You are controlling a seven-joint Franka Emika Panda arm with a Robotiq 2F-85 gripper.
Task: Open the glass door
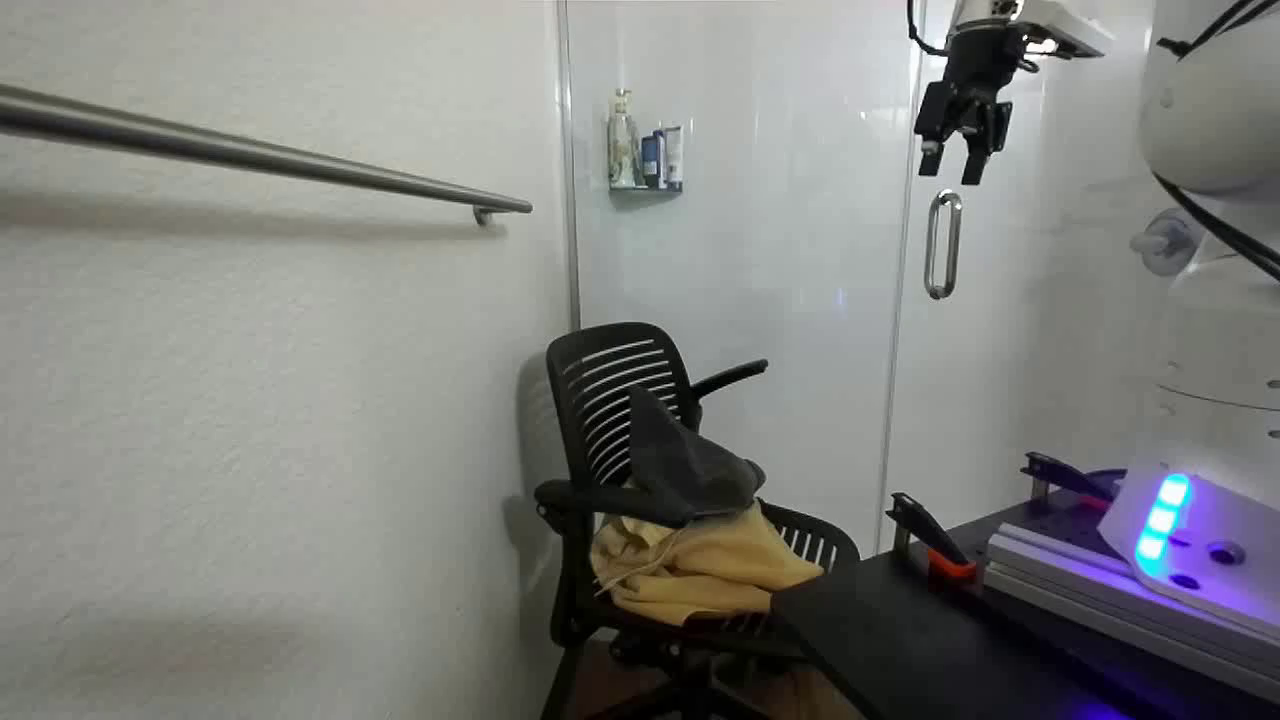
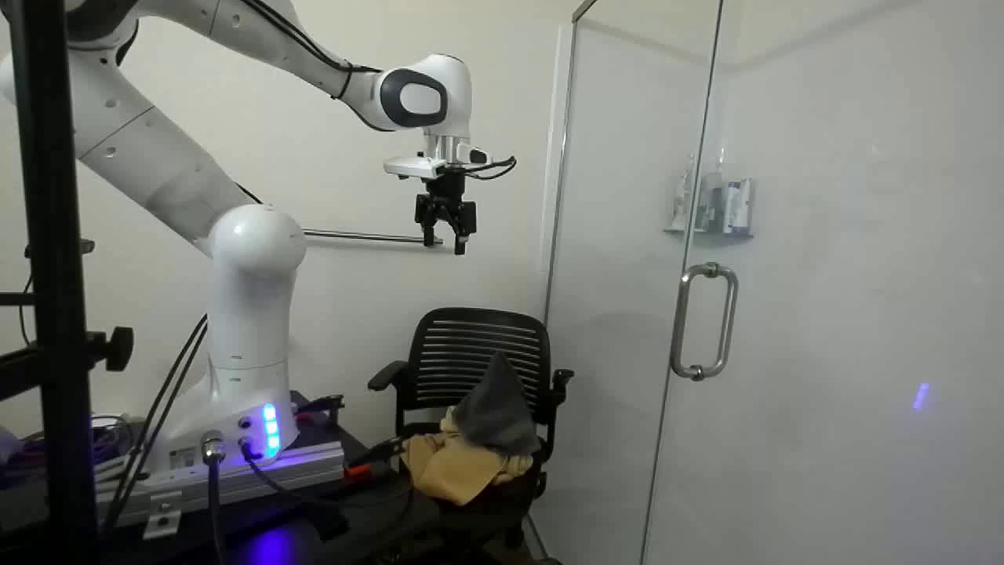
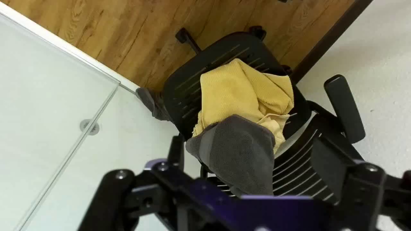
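So the glass door (image 2: 847, 314) was the big panel on the right in an exterior view, its grey loop handle (image 2: 730, 323) standing upright near the edge. Looked shut to me. The jaws were spread wide with nothing between them, pointing down above the chair (image 2: 480, 369), well apart from the handle.

That angle was my main worry. With the handle vertical, going in without tipping the end of the arm (image 2: 259, 243) over would probably have meant bumping glass or metal instead of straddling the bar. In an exterior view the jaws sat almost right above the handle (image 1: 954, 245), which could've fooled the operator on depth. Shiny metal too, so a weak pinch might've slid off mid-pull. The cable loop (image 2: 511, 162) could've snagged. And the chair, piled with a yellow cloth (image 3: 231, 93) and a grey cloth (image 3: 240, 154), stood just in front of the neighbouring panel (image 1: 760, 270); couldn't tell which way the door swung, but if outward, chair or table (image 1: 880, 620) might've blocked it.

Brands? Nothing readable. Any print on the bottle (image 1: 622, 145), blue pack (image 1: 652, 160) and white tube (image 1: 674, 155) was too tiny, same with the pale sticker (image 2: 182, 457) on the arm's base.
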